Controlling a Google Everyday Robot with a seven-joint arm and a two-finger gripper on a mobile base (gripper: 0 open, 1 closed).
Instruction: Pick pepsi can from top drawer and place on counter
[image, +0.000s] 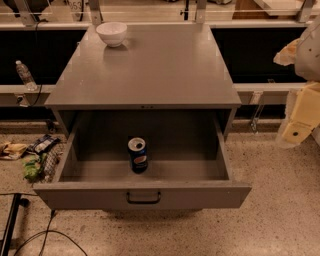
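Camera view is looking down on a grey metal cabinet, with the top drawer (200, 196) standing open toward the viewer. Pepsi can (137, 155) is standing upright on the drawer floor. It is sitting roughly centred left to right, nearer the front panel than the back, and touching no wall. Its silver top is facing up and the round logo is facing the front. Dark pull handle (144, 197) is sitting mid-panel, just in front of and below the can.

Tabletop (165, 70) is carrying a white bowl (111, 33) near its far left corner, well apart from the can.

Gripper (299, 125) is hanging at the right edge of the frame, cream-coloured and partly cut off. It is sitting off to the right of the cabinet, well apart from both drawer and can. Whether it is clenched or released: cannot tell.

Clear plastic water bottle (25, 75) is standing on a ledge to the left of the cabinet. Snack wrappers (40, 152) are lying on the speckled floor (270, 225) just left of the drawer. Black cable (45, 235) is trailing across the floor at bottom left.
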